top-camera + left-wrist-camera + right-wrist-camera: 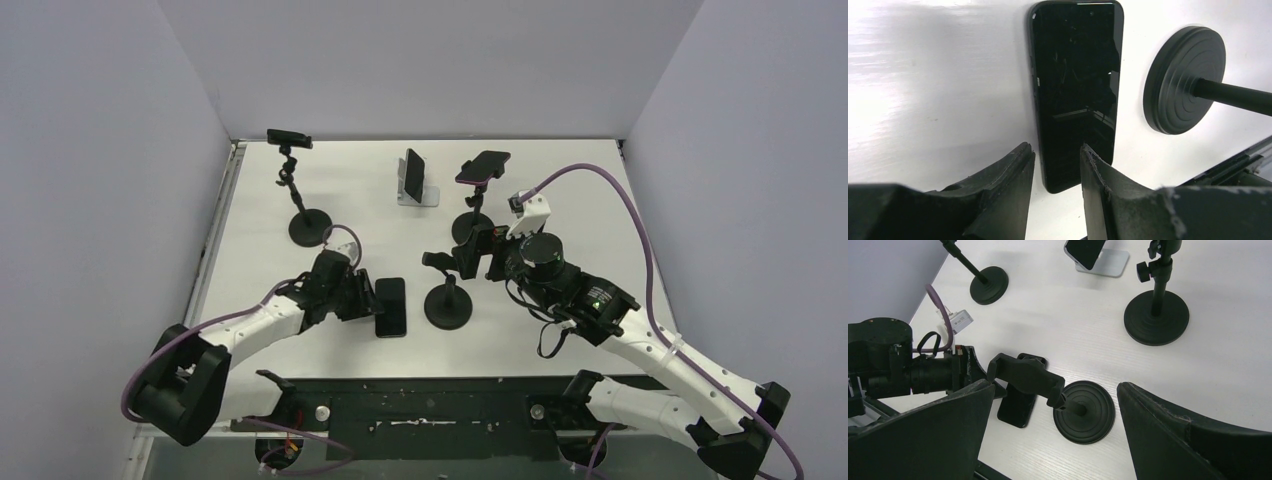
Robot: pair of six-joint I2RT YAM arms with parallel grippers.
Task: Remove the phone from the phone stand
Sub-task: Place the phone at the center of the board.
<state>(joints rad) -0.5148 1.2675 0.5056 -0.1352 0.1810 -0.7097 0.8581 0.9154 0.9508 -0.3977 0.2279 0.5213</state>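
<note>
While the phone (pixel 1075 95) lies flat, the left gripper (pixel 1055 150) gapes.

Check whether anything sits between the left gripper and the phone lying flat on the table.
Nothing visible does. The left gripper is open right at the phone's near end, with only table surface around it. The base of the empty stand sits beside the phone, off that line.

Seemingly four phones (pixel 391 306), three black stands (pixel 447 308), one silver stand (pixel 424 197)
</note>
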